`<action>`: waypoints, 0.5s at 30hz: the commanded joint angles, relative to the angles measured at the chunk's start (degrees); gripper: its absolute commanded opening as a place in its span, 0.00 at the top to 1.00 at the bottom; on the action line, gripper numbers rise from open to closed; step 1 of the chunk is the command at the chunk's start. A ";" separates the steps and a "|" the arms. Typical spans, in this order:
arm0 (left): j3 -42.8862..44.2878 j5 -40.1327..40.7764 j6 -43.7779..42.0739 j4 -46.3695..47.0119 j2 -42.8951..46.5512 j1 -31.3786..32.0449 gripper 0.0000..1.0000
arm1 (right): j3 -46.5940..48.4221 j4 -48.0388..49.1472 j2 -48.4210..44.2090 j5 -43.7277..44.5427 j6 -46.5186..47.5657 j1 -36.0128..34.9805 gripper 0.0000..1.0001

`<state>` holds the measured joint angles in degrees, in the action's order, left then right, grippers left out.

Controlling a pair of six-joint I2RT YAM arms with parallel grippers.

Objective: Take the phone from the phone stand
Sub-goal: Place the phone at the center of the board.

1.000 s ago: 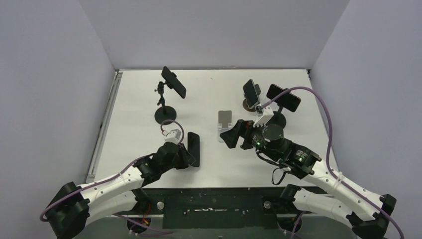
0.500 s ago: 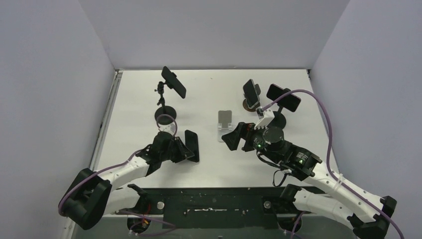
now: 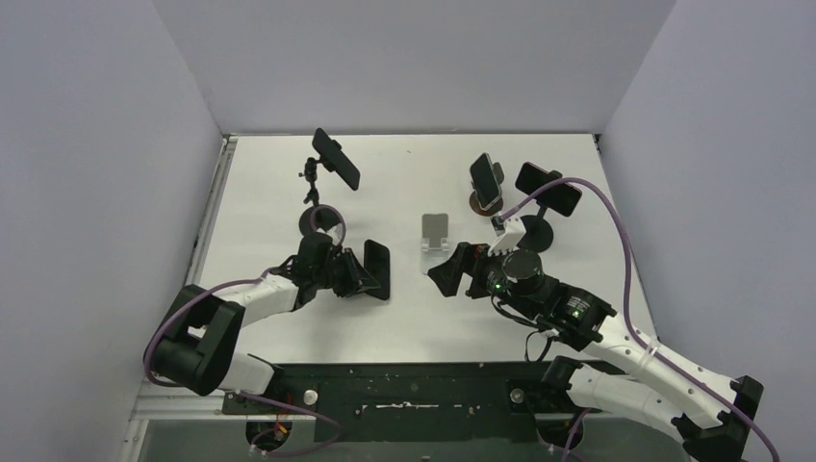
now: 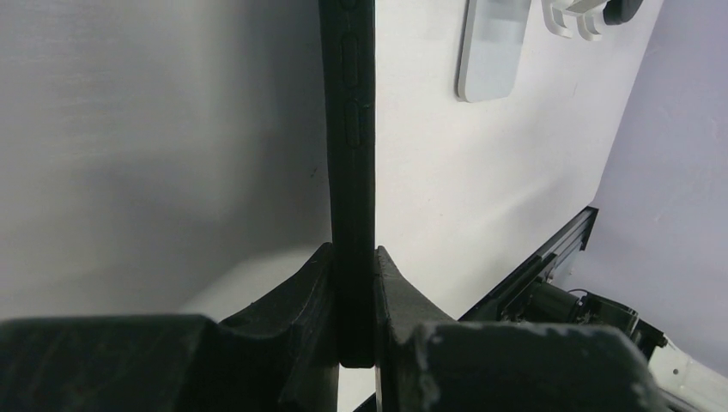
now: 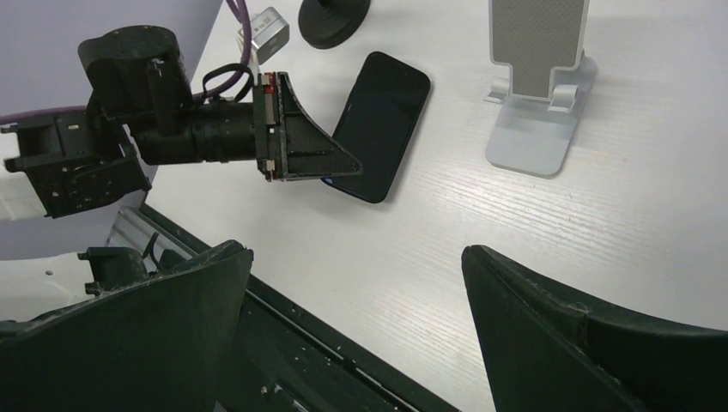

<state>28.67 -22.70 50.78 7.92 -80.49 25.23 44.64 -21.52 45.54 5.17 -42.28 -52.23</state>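
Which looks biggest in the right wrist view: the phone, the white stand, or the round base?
1. white stand and phone: about alike; stand partly cropped.
2. round base: smallest, but cropped and farther.

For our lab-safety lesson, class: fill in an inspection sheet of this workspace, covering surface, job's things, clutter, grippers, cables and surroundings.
Surface: white table, no spills seen.
Job's things: black phone pinched by its edge; silver stand empty.
Clutter: mounted at the back, left phone, middle phone, right phone.
Grippers: left gripper shut on the black phone; right gripper open, holding nothing.
Cables: left purple cable loops; right purple cable crosses the right phone in the top view.
Surroundings: plain walls.
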 commanded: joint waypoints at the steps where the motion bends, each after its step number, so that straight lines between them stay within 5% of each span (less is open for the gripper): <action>1: 2.14 -2.94 -2.67 3.13 -2.20 -1.25 1.00 | -0.87 1.58 -0.34 0.62 -0.43 -0.36 0.00; 15: -0.13 -0.59 -4.18 1.48 -2.54 -2.79 0.77 | -0.74 0.93 0.10 1.50 -1.34 -0.35 0.00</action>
<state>28.75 -24.05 47.51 8.43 -82.65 23.18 43.59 -21.56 45.69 5.19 -42.78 -52.23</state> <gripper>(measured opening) 0.213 0.999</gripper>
